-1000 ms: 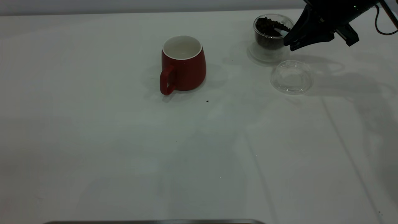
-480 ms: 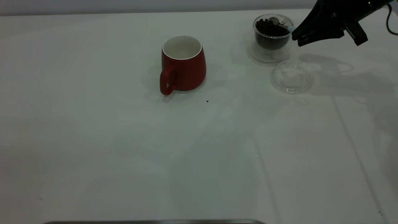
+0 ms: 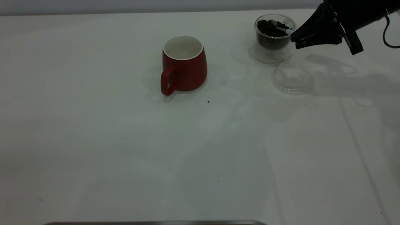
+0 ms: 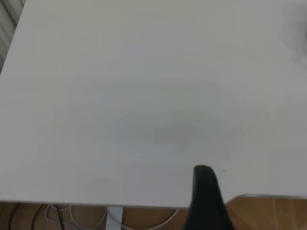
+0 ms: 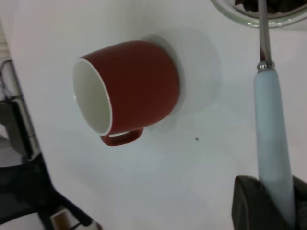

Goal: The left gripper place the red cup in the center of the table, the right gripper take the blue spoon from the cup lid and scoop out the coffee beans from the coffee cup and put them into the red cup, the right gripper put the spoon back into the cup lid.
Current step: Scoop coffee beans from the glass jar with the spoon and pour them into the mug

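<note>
Since a second ago your right gripper (image 3: 295,39) has stayed beside the coffee cup (image 3: 274,32) | fingers clenched on the blue spoon (image 5: 272,124), bowl over the coffee beans (image 3: 271,28) | red cup (image 3: 184,64) mid-worktop (image 3: 200,140), well apart | risk: tilting the spoon in transit spills beans.

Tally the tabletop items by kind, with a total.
Cups: 2, the red cup and the coffee cup holding coffee beans
Cup lid: 1
Blue spoon: 1, held by the right tool with its bowl in the coffee cup
Total: 4
</note>
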{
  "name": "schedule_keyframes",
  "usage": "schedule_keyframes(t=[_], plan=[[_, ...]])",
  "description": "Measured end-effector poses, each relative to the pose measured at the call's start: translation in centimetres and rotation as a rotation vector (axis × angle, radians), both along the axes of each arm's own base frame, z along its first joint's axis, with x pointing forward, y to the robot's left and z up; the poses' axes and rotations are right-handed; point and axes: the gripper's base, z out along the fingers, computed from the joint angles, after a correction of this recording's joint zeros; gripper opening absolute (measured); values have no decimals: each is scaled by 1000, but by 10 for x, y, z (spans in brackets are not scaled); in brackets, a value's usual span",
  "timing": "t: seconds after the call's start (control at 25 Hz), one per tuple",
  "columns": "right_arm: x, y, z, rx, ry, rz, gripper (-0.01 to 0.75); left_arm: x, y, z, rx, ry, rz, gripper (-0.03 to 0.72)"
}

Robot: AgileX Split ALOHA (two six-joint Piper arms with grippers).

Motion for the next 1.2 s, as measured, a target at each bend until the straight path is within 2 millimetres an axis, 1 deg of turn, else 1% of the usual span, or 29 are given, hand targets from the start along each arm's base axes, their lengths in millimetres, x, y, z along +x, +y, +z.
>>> schedule_keyframes(t=[0.2,0.56,0.88,1.2], plan=[[0,-6,-7,46,12,-20,113,0,0,0,0,0,0,587],[0,-11,-3,112,18,-36,113,0,0,0,0,0,0,587],[-1,-18,-1,134,19,-37,113,0,0,0,0,0,0,587],[-1,-14,5,207,-15,-3,113,0,0,0,0,0,0,587]])
